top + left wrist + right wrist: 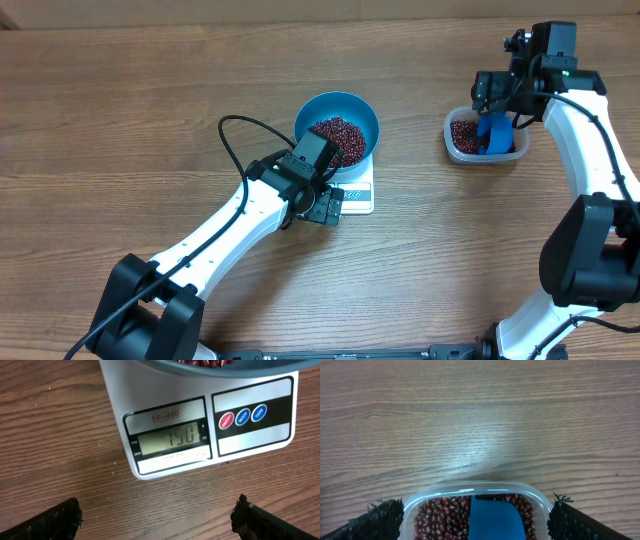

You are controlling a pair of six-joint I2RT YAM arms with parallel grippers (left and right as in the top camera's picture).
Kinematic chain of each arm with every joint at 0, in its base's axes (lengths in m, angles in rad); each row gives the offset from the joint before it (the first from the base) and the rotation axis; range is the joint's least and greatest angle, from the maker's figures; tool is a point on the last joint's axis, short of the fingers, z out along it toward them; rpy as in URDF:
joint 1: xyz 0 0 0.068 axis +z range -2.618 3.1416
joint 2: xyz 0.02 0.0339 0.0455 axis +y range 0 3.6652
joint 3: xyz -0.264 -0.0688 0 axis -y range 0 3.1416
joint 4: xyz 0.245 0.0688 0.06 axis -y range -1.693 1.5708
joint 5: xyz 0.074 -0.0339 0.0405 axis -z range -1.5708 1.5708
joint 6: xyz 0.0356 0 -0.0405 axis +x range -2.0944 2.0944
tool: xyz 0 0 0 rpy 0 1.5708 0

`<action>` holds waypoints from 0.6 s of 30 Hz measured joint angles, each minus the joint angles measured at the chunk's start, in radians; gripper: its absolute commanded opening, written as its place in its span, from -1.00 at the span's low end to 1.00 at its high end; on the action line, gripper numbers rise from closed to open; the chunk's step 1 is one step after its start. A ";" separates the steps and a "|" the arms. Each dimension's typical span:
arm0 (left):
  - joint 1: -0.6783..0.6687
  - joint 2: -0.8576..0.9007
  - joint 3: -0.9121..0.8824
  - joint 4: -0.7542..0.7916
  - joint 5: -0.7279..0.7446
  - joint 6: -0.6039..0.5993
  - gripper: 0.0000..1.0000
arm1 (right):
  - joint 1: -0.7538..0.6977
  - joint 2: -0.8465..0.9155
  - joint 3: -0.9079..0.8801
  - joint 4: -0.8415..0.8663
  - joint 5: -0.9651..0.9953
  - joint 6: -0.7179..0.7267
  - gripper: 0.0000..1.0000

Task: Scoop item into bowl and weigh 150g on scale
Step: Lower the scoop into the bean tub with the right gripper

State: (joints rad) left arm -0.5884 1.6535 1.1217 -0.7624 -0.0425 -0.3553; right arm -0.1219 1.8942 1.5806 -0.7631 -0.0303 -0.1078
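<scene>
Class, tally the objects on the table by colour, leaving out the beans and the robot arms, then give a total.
Blue: 2, the bowl and the scoop
White: 1, the scale
Clear: 1, the tub
Total: 4

bowl (pixel 309 110): blue, upright on scale (pixel 360 190) | beans (pixel 338 134): red-brown heap inside bowl | scale: white, display reads 150

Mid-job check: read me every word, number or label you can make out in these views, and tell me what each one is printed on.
"SF-400": red print on the flat white square kitchen scale.
"150": grey display window, digits faint.
"ON/OFF": round red button.
"MODE": middle blue button.
"TARE": right-hand blue button.
"TARE", "ZERO": tiny, left of the window.
Strip under the window: blurred, unreadable.
Nothing readable elsewhere.
</scene>
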 measured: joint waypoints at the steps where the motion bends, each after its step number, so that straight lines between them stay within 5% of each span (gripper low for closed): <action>1: 0.000 0.000 0.000 0.000 0.000 0.000 0.99 | 0.000 0.000 0.012 -0.009 -0.002 0.000 0.87; 12: 0.000 0.000 0.000 0.000 0.000 0.000 0.99 | 0.000 -0.001 0.167 -0.296 -0.025 0.004 0.67; 18: 0.000 0.000 0.000 0.000 0.000 0.000 0.99 | -0.001 -0.001 0.146 -0.332 -0.024 0.000 0.09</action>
State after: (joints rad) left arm -0.5884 1.6535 1.1217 -0.7620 -0.0429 -0.3553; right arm -0.1230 1.8935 1.7267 -1.0950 -0.0544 -0.1078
